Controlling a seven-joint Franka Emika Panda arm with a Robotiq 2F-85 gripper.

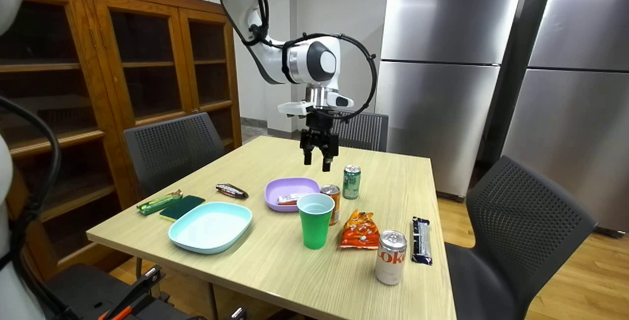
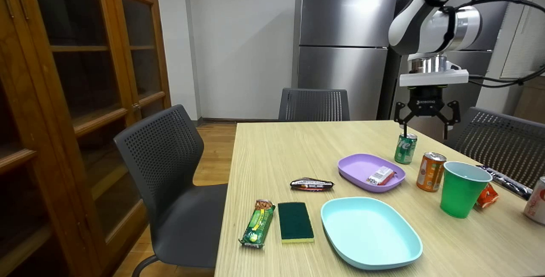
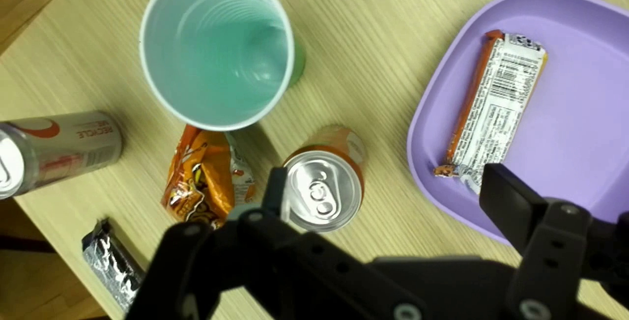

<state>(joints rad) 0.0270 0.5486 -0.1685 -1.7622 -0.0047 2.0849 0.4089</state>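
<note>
Hand (image 2: 425, 136) spread wide, orange can (image 2: 431, 173) and purple tray (image 2: 357, 165) below

Orange can (image 2: 429, 173) stands on tbl (image 2: 289, 155) nr purple tray (image 2: 359, 167).

The orange can (image 3: 324, 192) has a shiny metal top. The purple plate (image 3: 585, 113) is smooth, dull plastic. The table (image 1: 388, 177) has a smooth wood look. By its edge, a dark wrapper (image 1: 421, 241) shines, maybe foil.
</note>
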